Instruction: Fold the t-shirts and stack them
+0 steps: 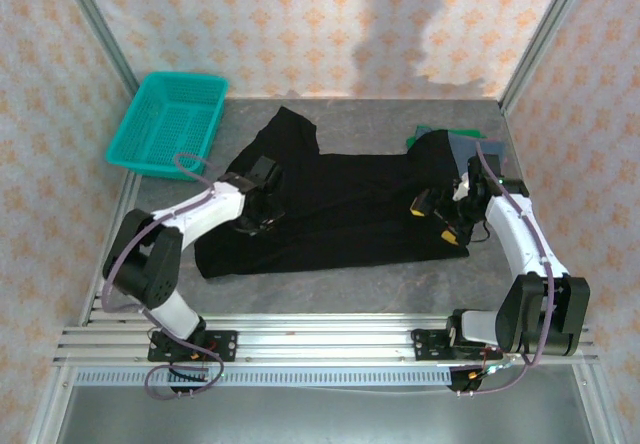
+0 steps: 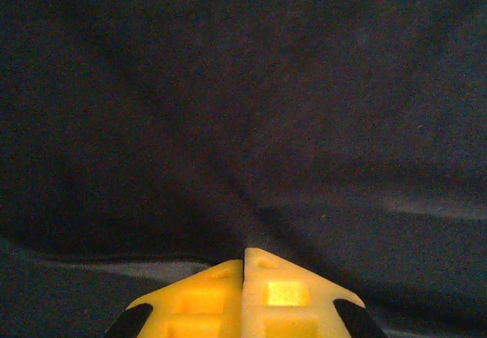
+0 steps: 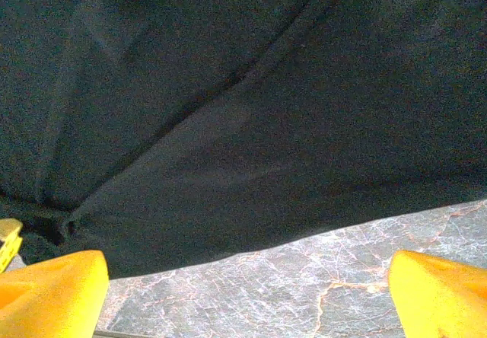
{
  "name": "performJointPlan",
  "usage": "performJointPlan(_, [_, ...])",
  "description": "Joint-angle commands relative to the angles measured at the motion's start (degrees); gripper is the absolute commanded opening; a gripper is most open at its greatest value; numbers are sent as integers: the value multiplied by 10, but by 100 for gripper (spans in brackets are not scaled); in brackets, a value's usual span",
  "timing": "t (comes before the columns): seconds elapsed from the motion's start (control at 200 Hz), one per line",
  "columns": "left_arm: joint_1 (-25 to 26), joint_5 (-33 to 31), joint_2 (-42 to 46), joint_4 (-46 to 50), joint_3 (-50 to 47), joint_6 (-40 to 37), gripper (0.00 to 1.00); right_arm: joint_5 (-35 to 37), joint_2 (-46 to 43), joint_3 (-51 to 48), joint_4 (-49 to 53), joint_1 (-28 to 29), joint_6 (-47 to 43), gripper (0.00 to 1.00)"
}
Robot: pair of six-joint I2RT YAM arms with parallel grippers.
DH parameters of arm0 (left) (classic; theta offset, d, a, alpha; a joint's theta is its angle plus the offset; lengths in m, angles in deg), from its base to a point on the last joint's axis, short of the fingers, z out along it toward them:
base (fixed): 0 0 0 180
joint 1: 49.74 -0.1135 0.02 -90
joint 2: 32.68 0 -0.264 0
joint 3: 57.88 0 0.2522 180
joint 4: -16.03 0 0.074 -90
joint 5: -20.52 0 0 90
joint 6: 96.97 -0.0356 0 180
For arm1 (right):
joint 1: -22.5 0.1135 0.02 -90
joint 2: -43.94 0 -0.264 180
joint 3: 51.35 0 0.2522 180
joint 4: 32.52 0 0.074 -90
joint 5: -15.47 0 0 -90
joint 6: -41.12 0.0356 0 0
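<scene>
Your black t-shirt [image 1: 340, 209] lies spread, soft and wrinkled, across the table's centre, with one sleeve reaching toward 11 o'clock. Your left hand [image 2: 243, 266], forearm low over the shirt's 9 o'clock side, has its yellow fingers pressed together on a pinched ridge of that cloth. Your right hand [image 3: 243, 292], at 3 o'clock, hovers with fingers spread wide over the hem and the grey marbled table [image 3: 342, 277]. A folded slate-blue shirt [image 1: 478, 151] sits at 2 o'clock and a teal mesh basket [image 1: 168, 122] at 10.
</scene>
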Motion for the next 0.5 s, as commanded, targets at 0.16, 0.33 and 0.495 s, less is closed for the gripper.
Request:
performJointPlan(0.16, [3, -58, -135, 106, 174, -195, 0, -6, 11, -11, -12, 3, 2, 95])
performJointPlan(0.33, [3, -78, -213, 147, 274, -271, 0, -5, 15, -20, -17, 3, 3, 95])
performJointPlan(0.495, [0, -98, -260, 159, 328, -294, 0, -9, 21, -26, -26, 3, 6, 95])
